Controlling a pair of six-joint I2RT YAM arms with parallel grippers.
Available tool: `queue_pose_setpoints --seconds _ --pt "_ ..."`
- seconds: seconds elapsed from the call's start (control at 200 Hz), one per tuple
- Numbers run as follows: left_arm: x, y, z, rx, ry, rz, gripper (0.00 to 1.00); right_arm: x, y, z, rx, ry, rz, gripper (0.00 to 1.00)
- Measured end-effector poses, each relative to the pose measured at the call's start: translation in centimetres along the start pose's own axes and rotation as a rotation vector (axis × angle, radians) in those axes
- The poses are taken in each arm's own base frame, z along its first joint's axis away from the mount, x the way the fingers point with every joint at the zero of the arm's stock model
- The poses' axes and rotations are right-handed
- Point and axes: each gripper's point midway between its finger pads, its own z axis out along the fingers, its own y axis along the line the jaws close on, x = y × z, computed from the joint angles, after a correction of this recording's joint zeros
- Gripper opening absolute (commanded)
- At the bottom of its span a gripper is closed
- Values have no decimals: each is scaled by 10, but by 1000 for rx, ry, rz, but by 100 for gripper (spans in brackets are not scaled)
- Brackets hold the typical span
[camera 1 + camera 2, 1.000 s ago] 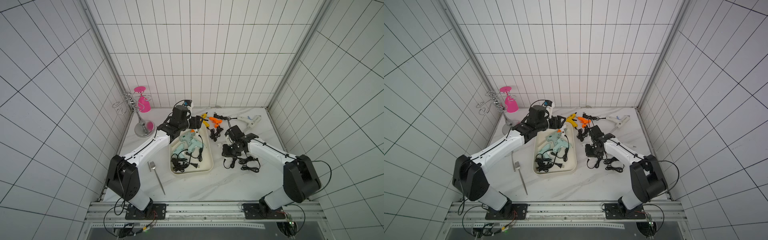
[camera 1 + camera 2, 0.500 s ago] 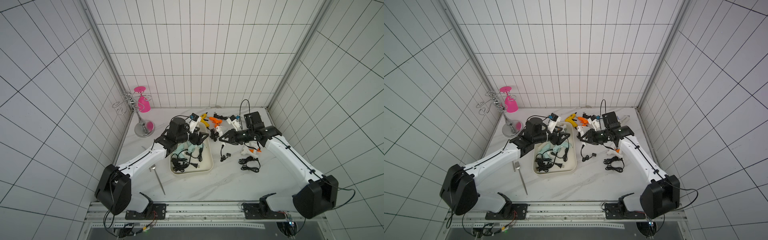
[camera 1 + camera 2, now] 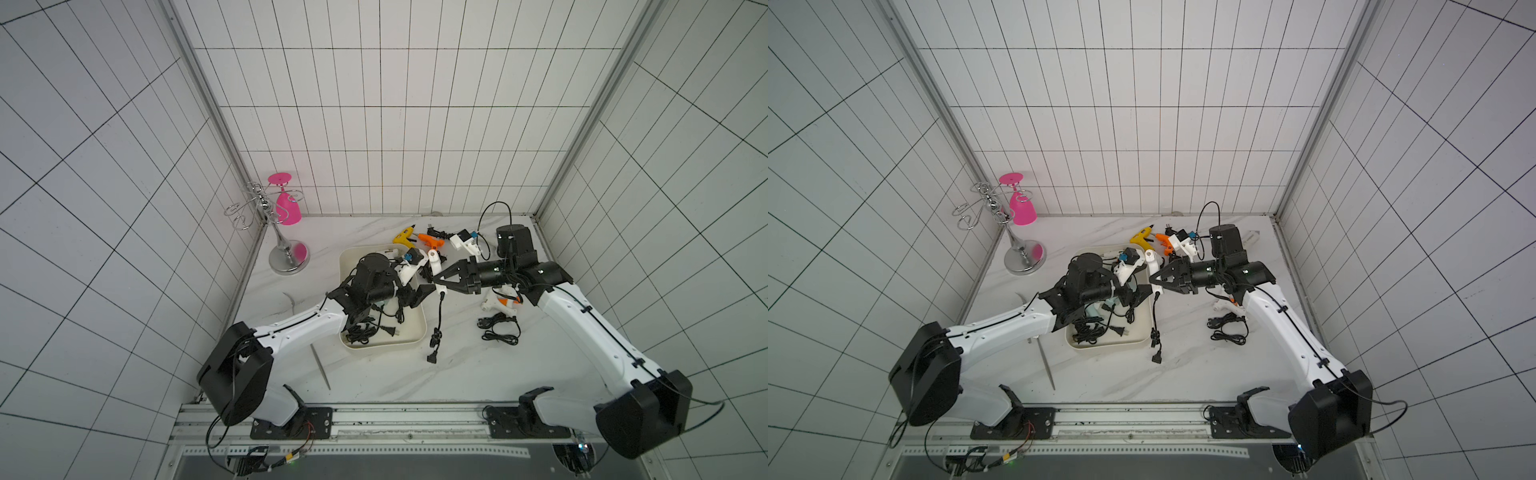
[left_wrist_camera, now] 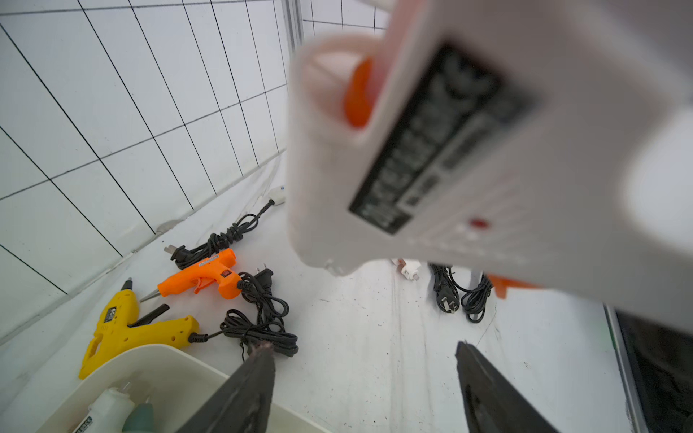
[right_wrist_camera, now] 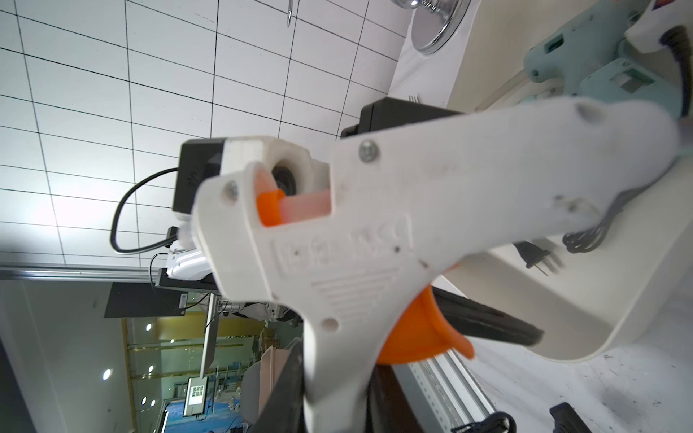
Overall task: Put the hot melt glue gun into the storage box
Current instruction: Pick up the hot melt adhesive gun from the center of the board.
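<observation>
The right hand (image 3: 437, 283) is narrowed onto the handle of the white gun (image 3: 434, 261), carrying it clear of the worktop (image 3: 374, 374) right at the far right rim of the box (image 3: 415, 341). The right wrist view shows why the grip sits there: with the handle pinched, the barrel sticks out over the box wall towards the teal gun (image 5: 585, 63) already lying inside. The gun is not in yet, and its cord (image 3: 436, 324) hangs down outside the box, with the plug on the worktop just beside the wall. The left hand (image 4: 362, 346) is spread wide and holds nothing. It hangs over the box, pointing at the white gun, probably placed to take the gun over or to guide it in. The trailing cord looks like the awkward part, since it may drag over the rim or stay outside when the gun goes in. A yellow gun (image 4: 131, 330) and an orange gun (image 4: 202, 275) lie on the worktop beyond the box.
</observation>
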Motion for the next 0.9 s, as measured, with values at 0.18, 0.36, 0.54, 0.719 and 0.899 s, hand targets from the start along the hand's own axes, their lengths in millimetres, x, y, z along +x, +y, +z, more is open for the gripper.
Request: queue_pose_setpoints --seconds 0.18,0.36,0.54,0.719,0.899 --pt "-20 3 -2 -36 -93 40 72 1 13 2 -57 22 3 4" --pt "-42 4 -6 -61 -192 71 70 8 21 7 -90 59 16 4" --pt "-52 7 -9 -79 -241 76 43 9 25 8 -104 71 17 4" --pt "-49 4 -8 -75 -237 109 19 9 26 9 -107 72 34 31" --pt "-41 1 -10 -57 -160 88 11 -15 12 -17 -62 -44 35 63"
